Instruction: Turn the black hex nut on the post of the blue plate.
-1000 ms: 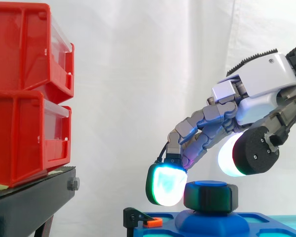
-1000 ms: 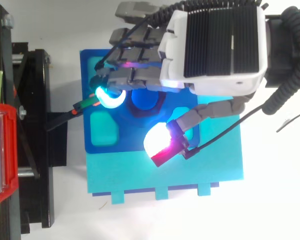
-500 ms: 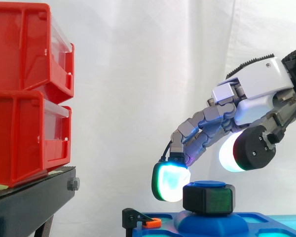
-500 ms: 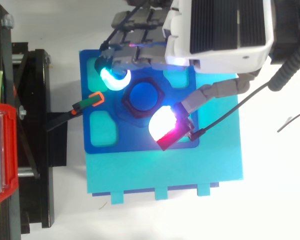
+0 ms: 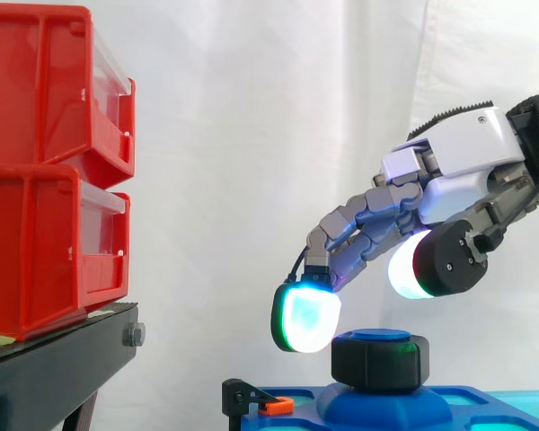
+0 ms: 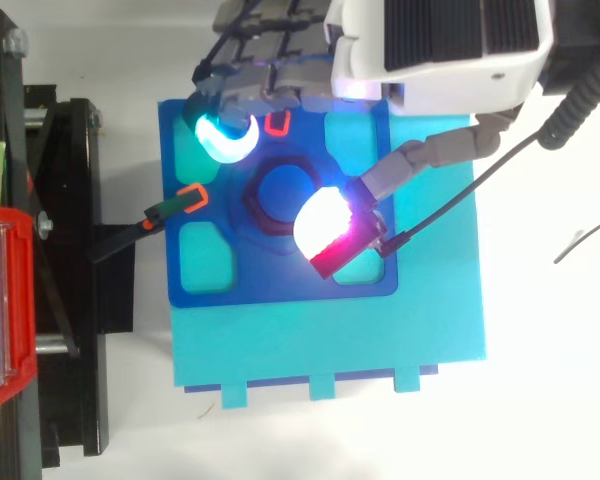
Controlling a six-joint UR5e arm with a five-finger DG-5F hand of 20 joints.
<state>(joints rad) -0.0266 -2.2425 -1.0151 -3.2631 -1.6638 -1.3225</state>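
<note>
side view puts the black hex nut (image 5: pixel 380 360) on the blue post (image 5: pixel 377 336), whose round cap shows just above it. the post rises from a low mound in the middle of the blue plate (image 5: pixel 490 406). from above, the nut (image 6: pixel 258 222) is a dark ring around the post cap (image 6: pixel 278 188), with shallow pockets at the corners of the plate (image 6: pixel 280 282) around it. the plate lies on a lighter cyan base (image 6: pixel 330 345).

the hand (image 5: pixel 463 162) comes in from the right and hangs over the nut, released, with its fingers loosely bent and holding nothing. 1 cyan-green finger pad (image 5: pixel 305 319) sits just beside the nut's upper left, and the top view shows it (image 6: pixel 225 136) apart from the ring. the white and magenta thumb pad (image 6: pixel 325 226) lies over the nut's right side from above, but from the side it (image 5: pixel 409 266) is clear above the nut.

an orange clip (image 6: pixel 190 196) on a black bracket sits at the plate's left edge. 2 red bins (image 5: pixel 45 171) are stacked on a black stand (image 5: pixel 63 370) to the left, before a white curtain (image 5: pixel 251 135).
</note>
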